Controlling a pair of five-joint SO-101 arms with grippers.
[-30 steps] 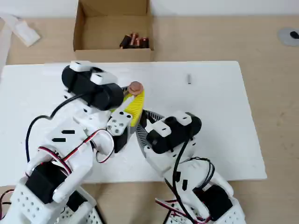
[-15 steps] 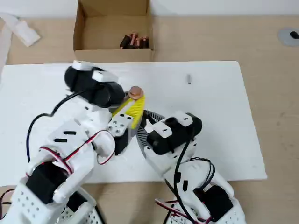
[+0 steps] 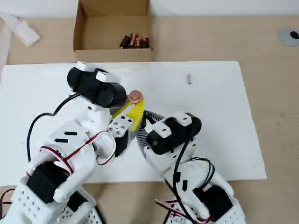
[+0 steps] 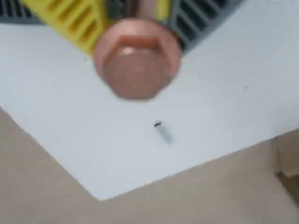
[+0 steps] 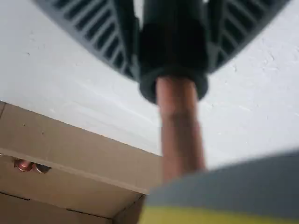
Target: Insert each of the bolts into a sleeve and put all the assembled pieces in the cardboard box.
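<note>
Where our left gripper (image 3: 134, 105) closes its yellow fingers (image 4: 70, 18), we have a copper bolt (image 4: 137, 60) pinched just below its hexagonal head, and the head pokes out past the fingertips. Our right gripper (image 5: 173, 23) meets it tip to tip above the middle of the white board (image 3: 210, 130). Its dark grey fingers (image 5: 93, 28) are clamped around a black sleeve (image 5: 173, 70). We see the bolt's shaft entering the sleeve's mouth, with a bare stretch of copper exposed between the two grippers. How deep it sits inside we cannot tell. Farther out, a small grey pin (image 3: 189, 79) lies alone on the board, well apart from both arms. Beyond the board's far edge, an open cardboard box (image 3: 100, 32) stands on the wooden table (image 3: 271, 93). A cluster of assembled pieces (image 3: 134, 41) lies inside it, close to its near wall on the right arm's side.
</note>
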